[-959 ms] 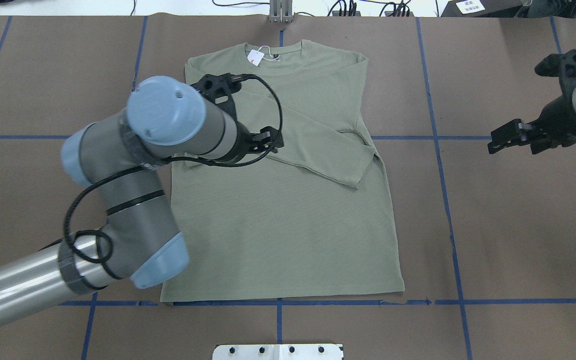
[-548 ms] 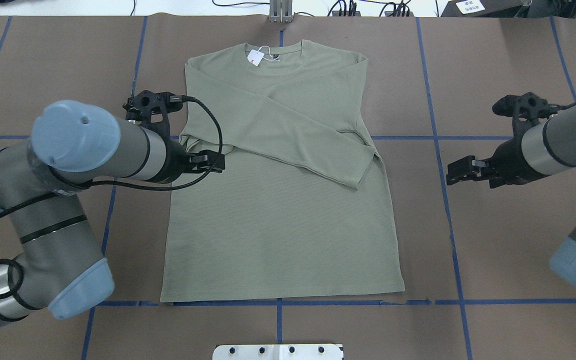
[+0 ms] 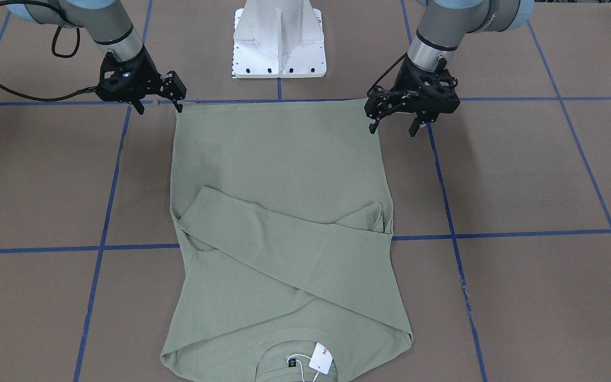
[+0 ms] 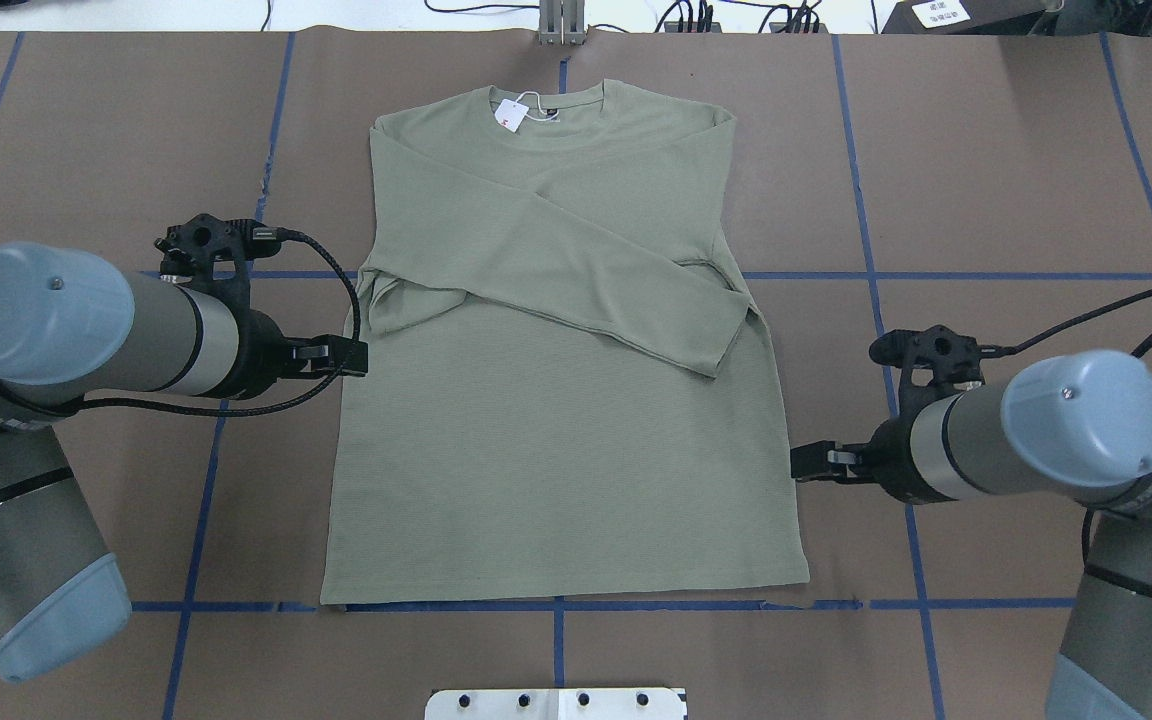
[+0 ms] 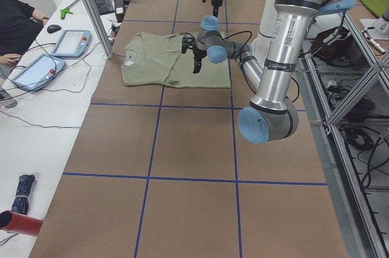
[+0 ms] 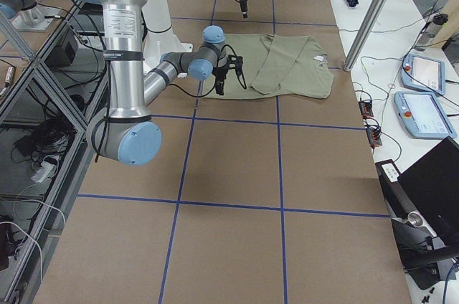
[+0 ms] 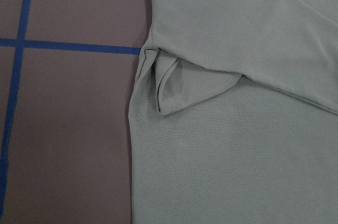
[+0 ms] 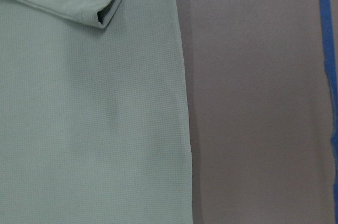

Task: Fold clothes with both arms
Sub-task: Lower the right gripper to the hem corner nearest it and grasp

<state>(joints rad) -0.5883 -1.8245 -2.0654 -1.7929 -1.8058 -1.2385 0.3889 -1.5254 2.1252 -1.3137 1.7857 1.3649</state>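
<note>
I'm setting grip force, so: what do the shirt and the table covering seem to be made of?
Shirt: soft matte knit, fine waffle-like grid in the weave; fibre unclear. Table covering: matte brown sheet, probably paper or card, flat and unreflective.

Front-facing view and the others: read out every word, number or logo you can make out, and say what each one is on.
"M": red, on the white hang tag at the shirt collar; any further letters are unreadable.
Dark neck label: too small to read.
White label beyond the table's far edge: blurred.
Printed strip on the left arm: too small.
</note>
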